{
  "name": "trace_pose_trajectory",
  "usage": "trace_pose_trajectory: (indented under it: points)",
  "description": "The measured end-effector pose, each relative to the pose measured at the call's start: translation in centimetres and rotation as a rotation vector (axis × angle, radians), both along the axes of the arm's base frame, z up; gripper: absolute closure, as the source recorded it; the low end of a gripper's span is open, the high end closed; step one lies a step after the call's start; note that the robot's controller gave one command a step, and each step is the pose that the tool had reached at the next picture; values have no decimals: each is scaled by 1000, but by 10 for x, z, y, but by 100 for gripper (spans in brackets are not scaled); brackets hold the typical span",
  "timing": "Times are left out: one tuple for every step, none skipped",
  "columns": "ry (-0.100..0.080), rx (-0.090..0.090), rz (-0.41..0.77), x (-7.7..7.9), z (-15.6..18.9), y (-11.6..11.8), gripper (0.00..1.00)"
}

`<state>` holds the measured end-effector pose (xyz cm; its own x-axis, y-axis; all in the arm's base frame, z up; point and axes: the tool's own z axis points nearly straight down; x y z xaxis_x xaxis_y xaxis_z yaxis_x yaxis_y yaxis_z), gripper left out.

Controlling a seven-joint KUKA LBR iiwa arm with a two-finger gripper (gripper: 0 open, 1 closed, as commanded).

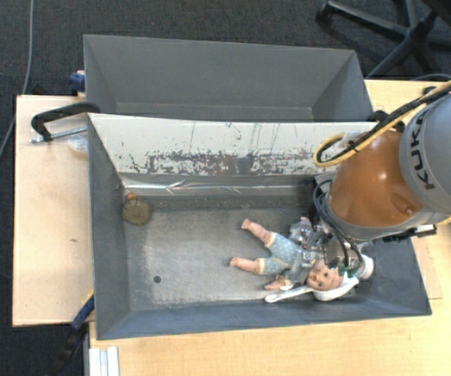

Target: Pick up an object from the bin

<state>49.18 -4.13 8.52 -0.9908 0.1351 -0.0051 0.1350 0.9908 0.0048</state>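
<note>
Grey bin [194, 245] holds a doll [275, 251] at four o'clock; our gripper [324, 251] sits over it, open or closed we cannot tell; doll seems unlifted, so the pick remains

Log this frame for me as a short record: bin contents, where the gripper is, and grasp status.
container: grey metal bin
contents: small doll lying flat toward the view's lower right; white plastic piece beside its head; round brown thing alone at the floor's far left
gripper position: gripper low over the doll's upper body
grasp status: cannot tell whether anything is held
</note>
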Motion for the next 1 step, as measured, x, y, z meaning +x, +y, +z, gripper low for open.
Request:
trace_pose_trajectory:
  points:
    - [-7,0,0,2,19,0,100]
